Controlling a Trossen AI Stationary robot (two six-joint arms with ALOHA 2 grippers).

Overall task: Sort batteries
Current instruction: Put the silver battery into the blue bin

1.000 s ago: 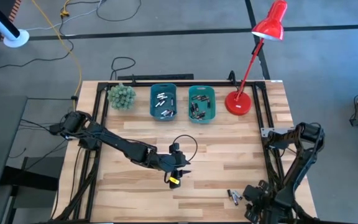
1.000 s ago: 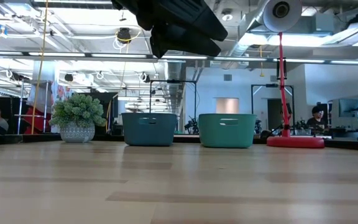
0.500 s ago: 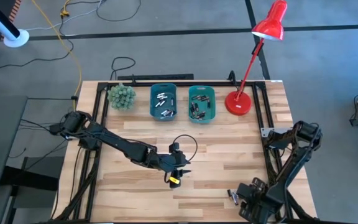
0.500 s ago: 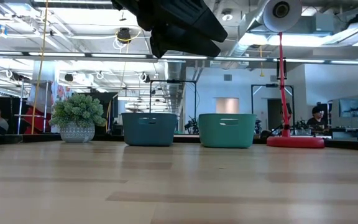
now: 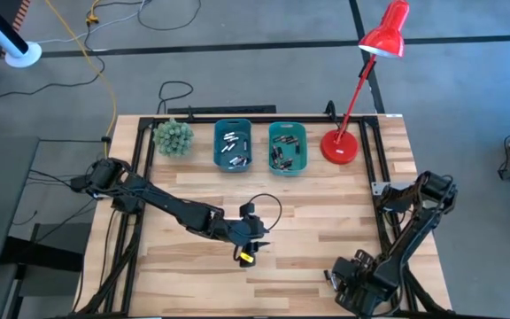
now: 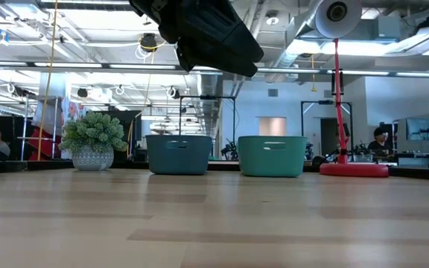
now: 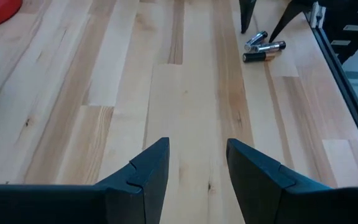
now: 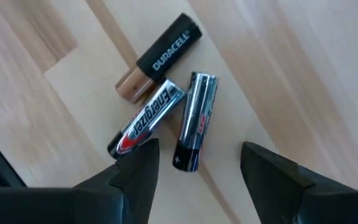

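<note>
Three batteries lie side by side on the wood near the table's front right: a black and copper one (image 8: 160, 59) and two silver ones (image 8: 146, 118) (image 8: 196, 121). They also show far off in the left wrist view (image 7: 263, 48). My right gripper (image 8: 194, 163) (image 5: 343, 279) hangs over them, pointing down and open, one finger on either side of one silver battery. My left gripper (image 7: 197, 168) (image 5: 248, 251), with a yellow tag, is open and has nothing in it above the table's middle. More batteries lie in the blue bin (image 5: 233, 146) and the green bin (image 5: 288, 147).
A potted plant (image 5: 173, 137) stands left of the bins at the far edge. The red lamp's base (image 5: 341, 147) stands to their right. A black frame rail (image 5: 388, 221) runs along the table's right side. Bare wood lies between the two grippers.
My right gripper has gone toward the table's left along the near edge and now stands over the three batteries, which the high view showed uncovered before. It has stayed open. The batteries have not moved.
</note>
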